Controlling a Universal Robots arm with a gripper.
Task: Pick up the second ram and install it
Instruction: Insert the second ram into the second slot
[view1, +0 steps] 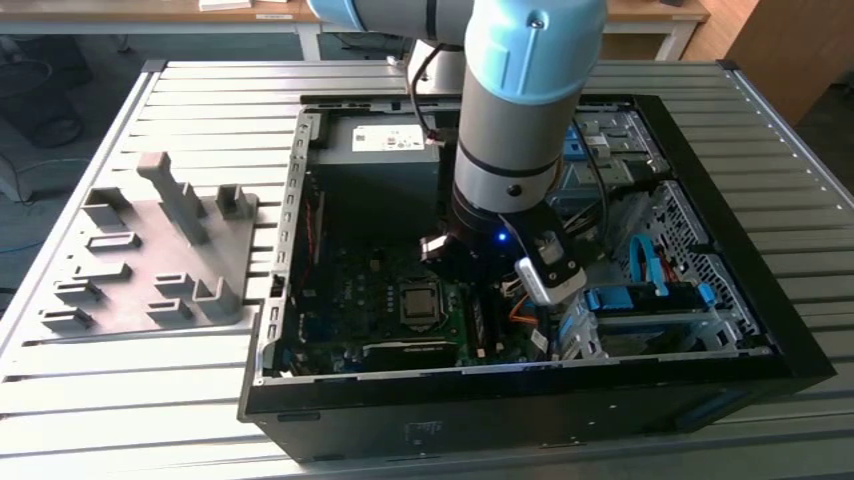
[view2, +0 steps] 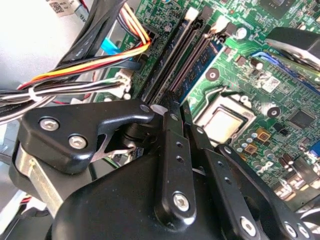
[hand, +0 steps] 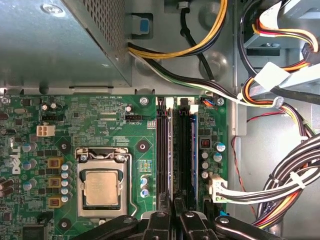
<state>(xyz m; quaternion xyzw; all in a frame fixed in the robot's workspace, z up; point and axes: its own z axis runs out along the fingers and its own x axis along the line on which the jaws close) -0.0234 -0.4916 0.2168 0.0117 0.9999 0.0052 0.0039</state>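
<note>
Inside the open computer case (view1: 694, 170), the tool (hand: 176, 210) pinches a blue ram (hand: 192, 150) in its slot.

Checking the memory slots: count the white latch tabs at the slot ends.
2. The first white latch and the second white latch sit side by side at the slot ends away from the end effector; it covers the opposite ends, so more may hide.

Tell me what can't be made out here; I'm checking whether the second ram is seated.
1. Slots, first wrist view: the ends nearest the gripper are covered by it.
2. Slots, exterior view: partly hidden behind the arm.
3. Blue stick among the slots, second wrist view: its near end is covered by the gripper, so whether it is seated, or is the second ram, can't be told.
</note>
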